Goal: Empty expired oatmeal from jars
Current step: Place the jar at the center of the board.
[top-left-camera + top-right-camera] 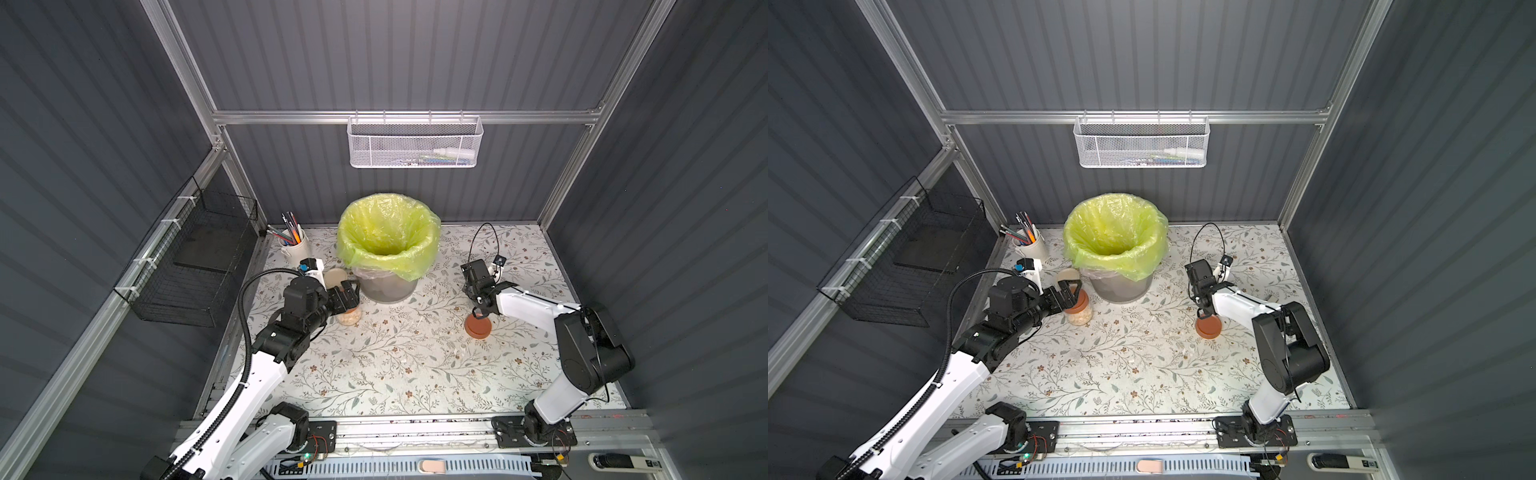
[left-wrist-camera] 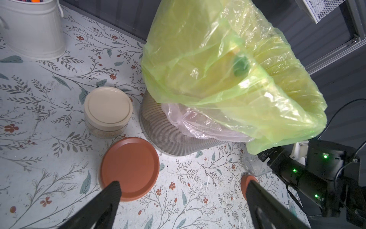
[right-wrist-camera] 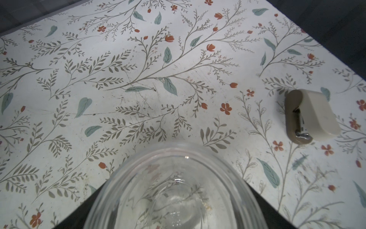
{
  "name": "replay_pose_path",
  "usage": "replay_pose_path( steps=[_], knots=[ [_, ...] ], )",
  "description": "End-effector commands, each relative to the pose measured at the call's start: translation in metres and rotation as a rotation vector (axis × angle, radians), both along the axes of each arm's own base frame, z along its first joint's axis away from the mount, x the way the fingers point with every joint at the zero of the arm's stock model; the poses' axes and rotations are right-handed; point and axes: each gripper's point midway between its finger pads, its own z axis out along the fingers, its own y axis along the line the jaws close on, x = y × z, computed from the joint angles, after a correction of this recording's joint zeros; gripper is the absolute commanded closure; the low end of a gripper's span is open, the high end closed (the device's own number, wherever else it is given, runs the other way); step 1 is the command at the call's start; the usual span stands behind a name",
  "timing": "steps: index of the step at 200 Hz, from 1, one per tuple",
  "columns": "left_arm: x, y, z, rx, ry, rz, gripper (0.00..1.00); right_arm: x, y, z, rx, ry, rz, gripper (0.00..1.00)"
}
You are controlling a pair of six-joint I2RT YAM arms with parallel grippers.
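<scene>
Glass jar (image 3: 178,188), right, sits empty between the jaws of the right gripper (image 1: 479,309), grip unclear; left gripper (image 2: 183,185) gapes wide over brown-lidded jar (image 2: 129,168); cream-lidded jar (image 2: 108,111) also unopened.

Both top views high overhead, sharing the whole table (image 1: 415,374); wrist views close, angled downward.

Table (image 1: 415,365): white, grey-green leaf sprigs, rust-red flowers. Bin (image 2: 158,128): grey mesh, yellow-green bag (image 2: 217,69). Beside bin: cream lid (image 2: 108,105), terracotta lid (image 2: 129,168), pale beige oatmeal (image 1: 348,319). Lidless jar (image 3: 174,190) clear. Pen cup (image 1: 296,249) white. Stapler (image 3: 311,115) taupe and cream. Walls (image 1: 415,62) dark grey.
</scene>
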Motion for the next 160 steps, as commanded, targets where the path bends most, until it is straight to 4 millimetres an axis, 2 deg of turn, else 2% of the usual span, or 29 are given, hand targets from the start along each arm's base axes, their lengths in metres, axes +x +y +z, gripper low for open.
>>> replay_pose_path(
  steps=[1, 58, 132, 160],
  knots=[
    [-0.004, 0.005, -0.005, 0.045, 0.002, 0.002, 0.00, 0.010, 0.007, 0.018, 0.012, -0.064, 0.006, 0.09],
    [-0.005, 0.007, -0.007, 0.057, 0.002, 0.009, 0.00, 0.007, 0.011, 0.015, -0.004, -0.052, 0.020, 0.03],
    [-0.010, 0.018, -0.008, 0.084, 0.019, 0.051, 0.00, 0.010, 0.016, 0.062, -0.035, -0.135, 0.078, 0.01],
    [-0.011, 0.022, -0.010, 0.093, 0.028, 0.067, 0.00, 0.006, 0.014, 0.068, -0.045, -0.131, 0.079, 0.01]
  ],
)
